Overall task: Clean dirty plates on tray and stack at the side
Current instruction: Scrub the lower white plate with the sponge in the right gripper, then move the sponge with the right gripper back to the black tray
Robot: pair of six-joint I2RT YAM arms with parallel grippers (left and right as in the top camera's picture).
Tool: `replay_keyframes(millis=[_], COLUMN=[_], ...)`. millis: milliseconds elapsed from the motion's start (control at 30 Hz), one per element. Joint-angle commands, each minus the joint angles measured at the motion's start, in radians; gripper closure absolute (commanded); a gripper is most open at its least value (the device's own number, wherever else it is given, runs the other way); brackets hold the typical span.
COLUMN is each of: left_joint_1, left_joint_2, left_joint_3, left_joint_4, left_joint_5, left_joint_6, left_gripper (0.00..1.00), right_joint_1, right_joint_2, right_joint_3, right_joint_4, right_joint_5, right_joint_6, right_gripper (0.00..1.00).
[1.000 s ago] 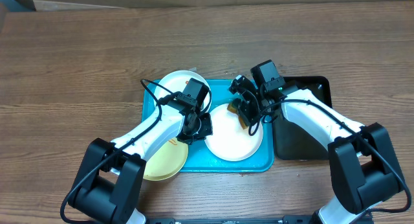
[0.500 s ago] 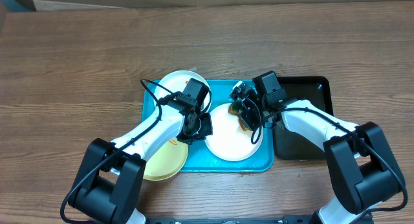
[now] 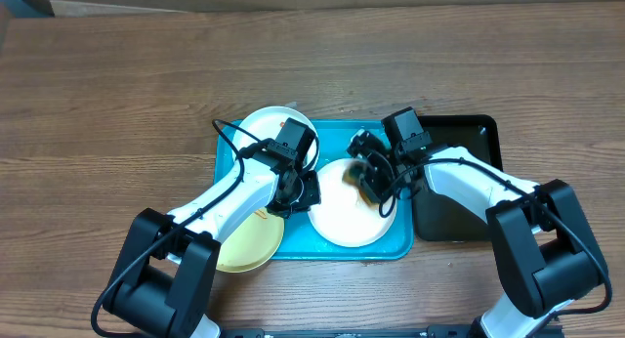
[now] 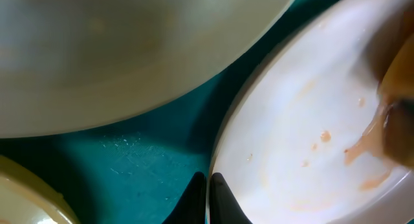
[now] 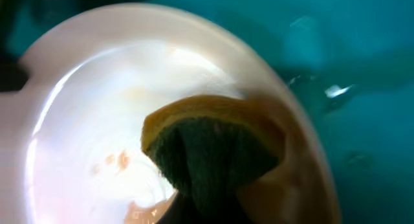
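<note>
Status: early, first plate in progress. Your right gripper (image 3: 369, 178) is clamped on a sponge (image 5: 213, 159), which is pressed on the middle white plate (image 3: 342, 219) in the tray (image 3: 337, 135). Orange smears show on that plate, so it is not clean. Your left gripper (image 4: 207, 197) has its jaws drawn together at the plate's left rim; you cannot tell whether it is pinched. The far white plate (image 3: 262, 125) and the yellow plate (image 3: 246, 248), near left, await wiping. Nothing is stacked aside.

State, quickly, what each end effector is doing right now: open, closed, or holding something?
Left end effector: closed, apparently pinching the rim of the white plate.
Right end effector: closed on the sponge, pressed to that plate.
</note>
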Motion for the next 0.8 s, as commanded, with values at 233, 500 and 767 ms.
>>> replay_keyframes(millis=[233, 500, 767], left_joint_1=[0.001, 0.001, 0.001], left_joint_2=[0.006, 0.006, 0.006], left_joint_3=[-0.007, -0.007, -0.007], left_joint_4=[0.006, 0.005, 0.004], left_joint_5=[0.005, 0.005, 0.005], left_joint_6=[0.005, 0.006, 0.024], left_gripper=[0.96, 0.96, 0.87], right_joint_1=[0.005, -0.005, -0.109], right_joint_2=[0.050, 0.050, 0.049], right_joint_3=[0.079, 0.295, 0.483], right_joint_4=[-0.248, -0.348, -0.542], right_joint_5=[-0.257, -0.432, -0.137], right_joint_6=[-0.089, -0.017, 0.106], right_gripper=[0.94, 0.91, 0.95])
